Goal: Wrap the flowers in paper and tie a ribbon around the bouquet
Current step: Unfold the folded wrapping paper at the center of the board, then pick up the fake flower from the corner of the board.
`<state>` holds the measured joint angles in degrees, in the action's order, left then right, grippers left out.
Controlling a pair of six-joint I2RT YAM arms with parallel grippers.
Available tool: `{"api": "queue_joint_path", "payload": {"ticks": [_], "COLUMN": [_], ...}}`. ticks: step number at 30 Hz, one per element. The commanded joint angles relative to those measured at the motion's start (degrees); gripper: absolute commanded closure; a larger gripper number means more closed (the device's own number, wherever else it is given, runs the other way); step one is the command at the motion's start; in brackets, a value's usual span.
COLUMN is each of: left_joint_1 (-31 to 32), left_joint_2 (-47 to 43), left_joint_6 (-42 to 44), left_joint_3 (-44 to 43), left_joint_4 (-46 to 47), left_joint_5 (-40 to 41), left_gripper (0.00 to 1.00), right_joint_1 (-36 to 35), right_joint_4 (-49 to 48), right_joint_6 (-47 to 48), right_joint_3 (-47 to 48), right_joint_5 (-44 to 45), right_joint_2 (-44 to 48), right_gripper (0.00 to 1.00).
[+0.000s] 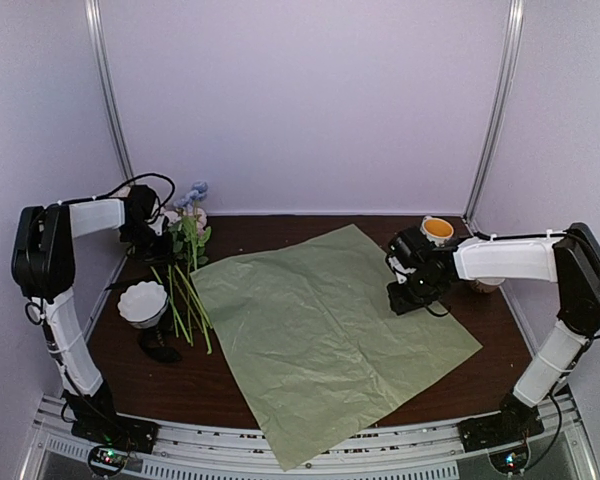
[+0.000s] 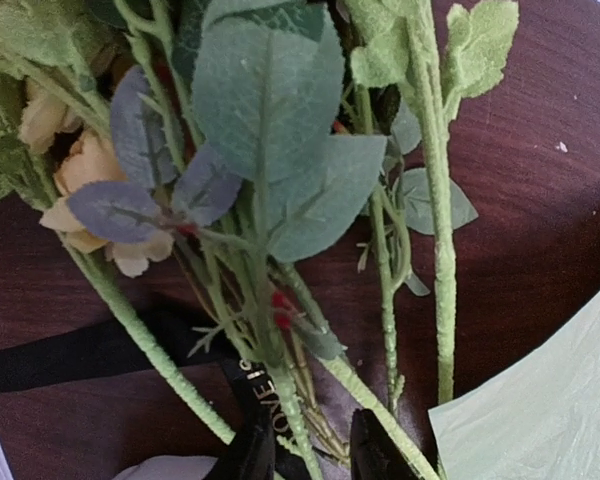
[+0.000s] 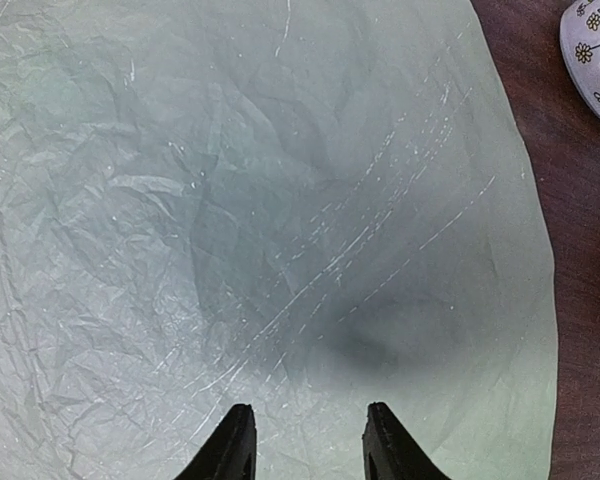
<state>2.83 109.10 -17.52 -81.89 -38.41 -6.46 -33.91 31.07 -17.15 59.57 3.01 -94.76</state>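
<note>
- The left gripper sits low at the left rear of the table, one finger on either side of the stems; whether it pinches them cannot be told
- A white bowl stands just left of the stems
- The flowers lie left of the paper, blossoms to the rear, stems pointing nearward
- The ribbon runs beneath the stems, by the left finger
- The paper lies open and flat mid-table, its near corner past the table's edge
- The right gripper hovers over the paper's right part, jaws spread, nothing between them
- A mug stands beyond it, off the paper
</note>
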Motion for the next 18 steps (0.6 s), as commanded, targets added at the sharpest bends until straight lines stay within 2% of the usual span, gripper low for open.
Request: {"api": "queue_joint_path", "payload": {"ticks": [1,6,14,18], "left_joint_1": [-0.06,-0.04,-0.02,-0.07], "left_joint_2": [2.43,5.58,4.64,4.08], "left_joint_6": [-0.82,-0.58,-0.68,-1.07], "left_joint_3": [-0.51,-1.69,0.22,0.6], "left_joint_4": [3.81,2.1,2.11,2.12], "left_joint_5": [-2.21,-2.31,0.05,0.57], "left_gripper": [0.7,0.74,0.81,0.99], "right_joint_1": [-0.5,-0.63,-0.87,-0.98], "right_joint_4": [-1.37,-1.64,-1.23,-0.69], "right_joint_6": [-1.08,-1.33,-0.55,-0.36], "right_joint_3": [-1.97,-2.7,-2.24,-1.92], "right_joint_5": [0.91,0.92,0.89,0.91], "right_joint_2": [0.34,0.28,0.12,0.47], "right_gripper": [0.61,0.61,0.61,0.61]}}
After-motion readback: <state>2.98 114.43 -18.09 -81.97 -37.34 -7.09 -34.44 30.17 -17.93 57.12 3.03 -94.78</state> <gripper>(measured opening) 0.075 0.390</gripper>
